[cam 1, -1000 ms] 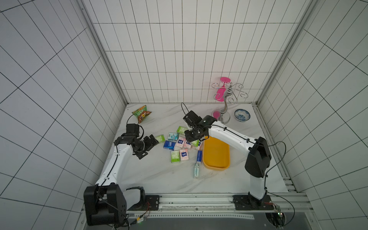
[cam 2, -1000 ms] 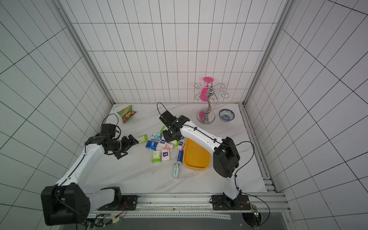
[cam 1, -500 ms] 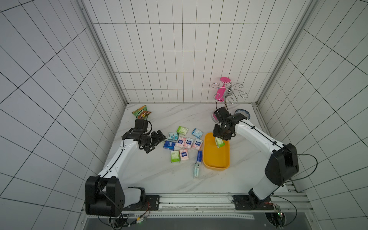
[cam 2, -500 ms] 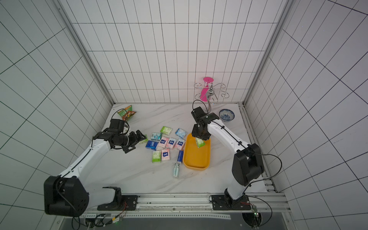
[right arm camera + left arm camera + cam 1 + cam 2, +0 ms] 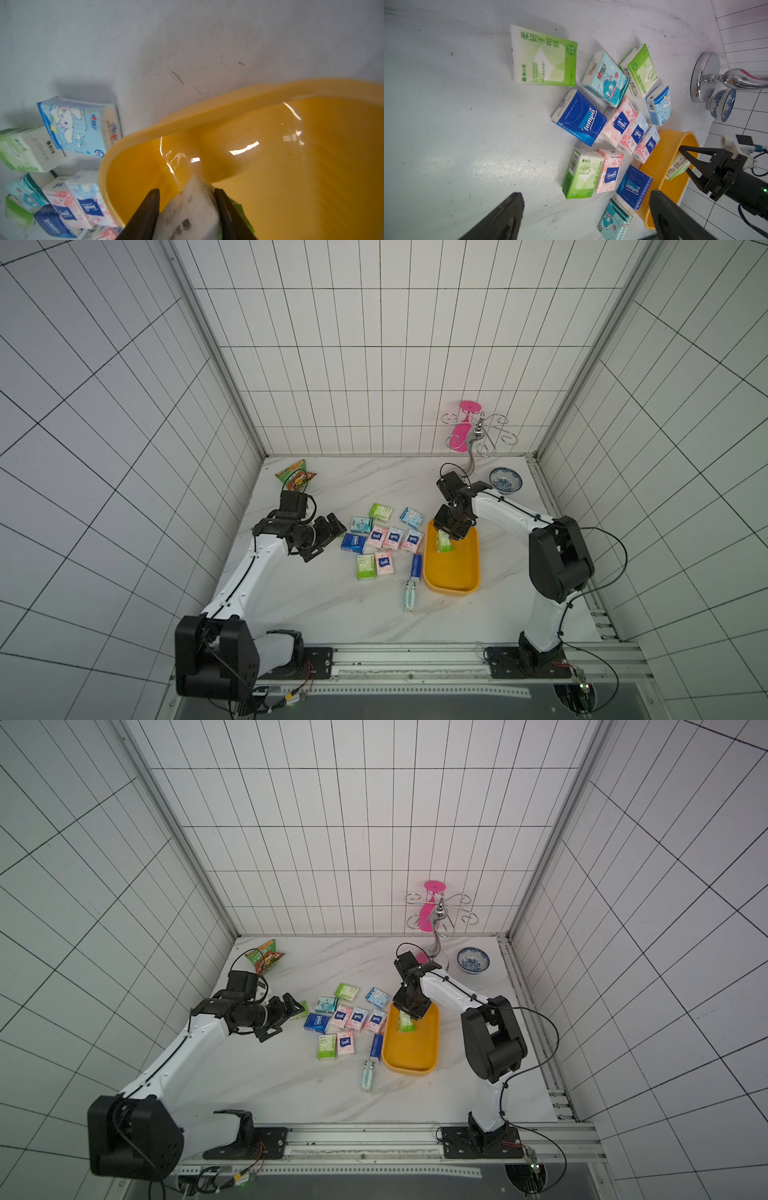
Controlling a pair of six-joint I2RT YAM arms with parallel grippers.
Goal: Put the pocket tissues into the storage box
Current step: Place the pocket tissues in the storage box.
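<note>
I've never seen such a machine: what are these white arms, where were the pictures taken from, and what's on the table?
They are two robot arms, each ending in a two-fingered gripper. Two pictures look down from two overhead cameras; two come from cameras on the wrists. On the white marbled table lie about a dozen small pocket tissue packets, green, pink, blue and teal, beside a shallow yellow-orange plastic storage box. The right gripper holds a light green packet over that box. The left gripper is open and empty. Farther back: a crinkled green-orange snack bag, a blue-and-white bowl, a chrome stand.
</note>
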